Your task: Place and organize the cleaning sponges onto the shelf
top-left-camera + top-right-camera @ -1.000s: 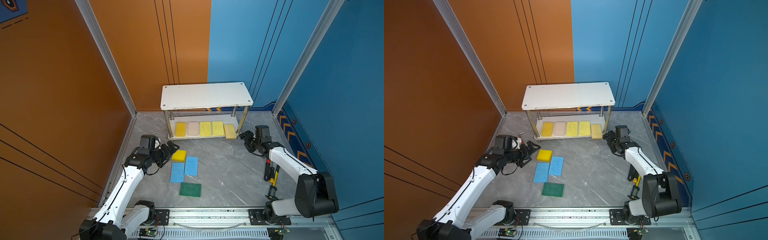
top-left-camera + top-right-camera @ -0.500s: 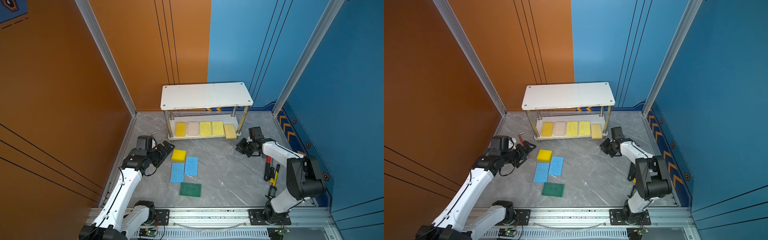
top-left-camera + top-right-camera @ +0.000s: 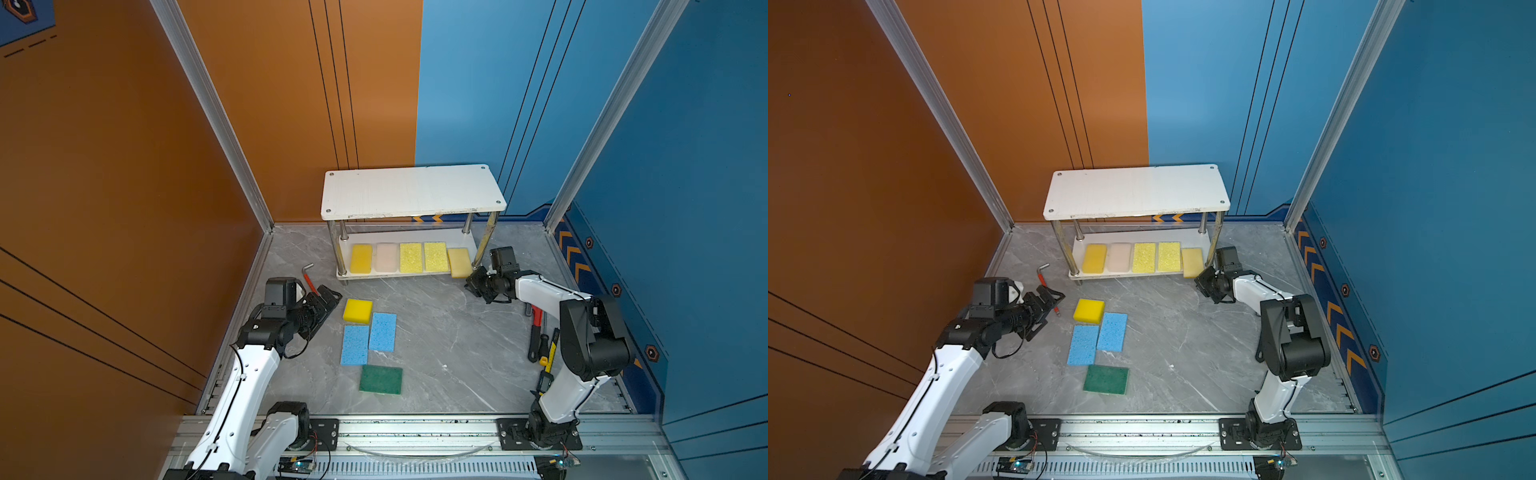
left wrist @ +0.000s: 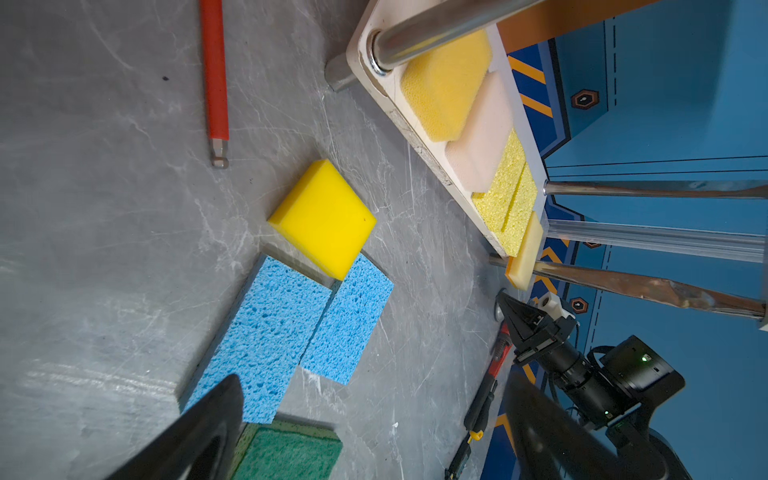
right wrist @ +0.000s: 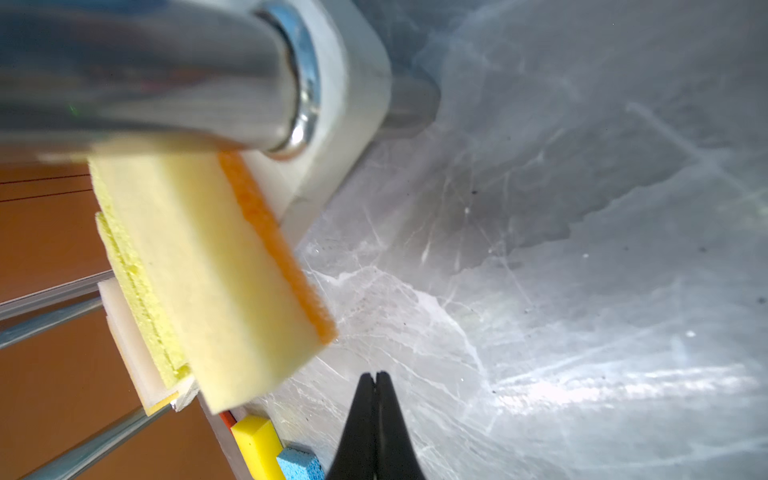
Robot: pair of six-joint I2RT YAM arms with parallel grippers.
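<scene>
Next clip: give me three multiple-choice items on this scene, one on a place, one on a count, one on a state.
1. Where does the tan sponge lie?
A) on the top board
B) at the right end of the lower board
C) beside the hex key

2. How many sponges lie on the floor?
A) two
B) four
C) six

3. How is the right end effector?
A) shut, holding nothing
B) wide open
C) shut on a sponge

Key:
1 B: it ends the row of five on that board, by the right front post.
2 B: one yellow sponge, two blue sponges and one green sponge.
3 A: in the right wrist view its fingertips meet with nothing between them.
</scene>
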